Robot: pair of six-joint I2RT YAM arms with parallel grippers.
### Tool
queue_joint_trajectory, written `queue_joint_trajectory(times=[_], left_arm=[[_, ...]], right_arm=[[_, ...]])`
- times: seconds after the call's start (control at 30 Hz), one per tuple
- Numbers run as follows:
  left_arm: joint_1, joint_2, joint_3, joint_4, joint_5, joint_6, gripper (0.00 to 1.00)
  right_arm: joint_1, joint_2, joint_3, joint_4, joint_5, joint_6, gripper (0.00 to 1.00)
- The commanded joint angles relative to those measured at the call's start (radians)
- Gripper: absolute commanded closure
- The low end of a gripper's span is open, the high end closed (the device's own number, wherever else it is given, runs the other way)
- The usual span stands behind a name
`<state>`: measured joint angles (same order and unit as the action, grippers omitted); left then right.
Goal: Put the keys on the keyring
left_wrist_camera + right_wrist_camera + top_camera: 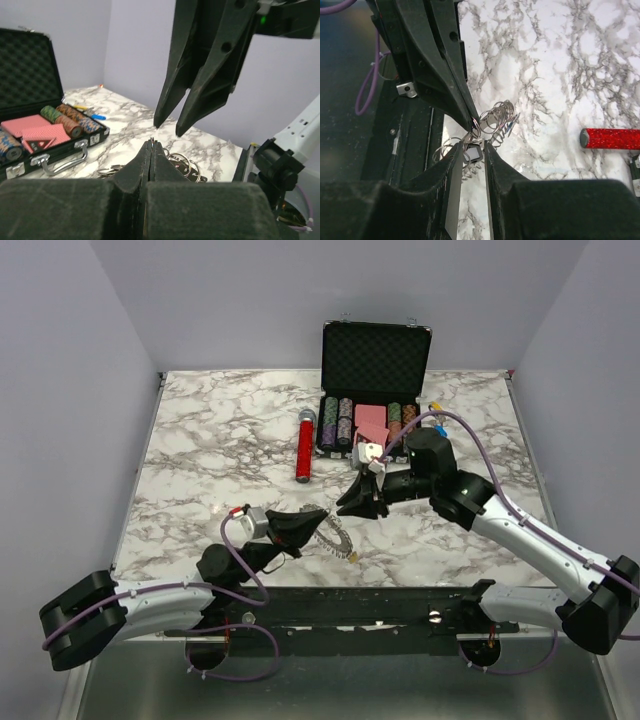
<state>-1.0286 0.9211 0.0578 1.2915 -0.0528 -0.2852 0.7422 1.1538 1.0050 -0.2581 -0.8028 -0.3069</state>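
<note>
The keyring [338, 537] hangs over the table's near middle as a bunch of silver keys and small rings [501, 116]. My left gripper [320, 522] is shut on its thin wire, which shows at the pinched tips [152, 143]. In the right wrist view the left gripper [472, 122] reaches in from the upper left. My right gripper [361, 507] hangs just above it, jaws a little apart [166, 127]. Below the right gripper [473, 148] a key's dark square tag [474, 153] shows in the gap between the tips; I see no grip on it.
A red cylinder [305, 445] lies left of the open black case of poker chips [375, 360] at the back. Blue and yellow bits [437, 408] lie beside the case. The table's near edge and the arms' rail [350, 605] run in front of the keyring.
</note>
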Motion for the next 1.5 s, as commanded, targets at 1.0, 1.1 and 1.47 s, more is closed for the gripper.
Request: queue_joint_trajectory(times=[1.0, 1.1, 1.47], left_arm=[[0.007, -0.036, 0.019, 0.207, 0.182, -0.012, 1.0], [0.007, -0.037, 0.017, 0.21, 0.18, -0.015, 1.0], [0.009, -0.047, 0.016, 0.212, 0.174, -0.014, 1.0]], right_arm=[[-0.001, 0.035, -0.059, 0.157, -0.204, 0.183, 0.67], [-0.003, 0.037, -0.068, 0.142, -0.179, 0.167, 0.68], [-0.003, 0.034, -0.092, 0.135, -0.176, 0.158, 0.73]])
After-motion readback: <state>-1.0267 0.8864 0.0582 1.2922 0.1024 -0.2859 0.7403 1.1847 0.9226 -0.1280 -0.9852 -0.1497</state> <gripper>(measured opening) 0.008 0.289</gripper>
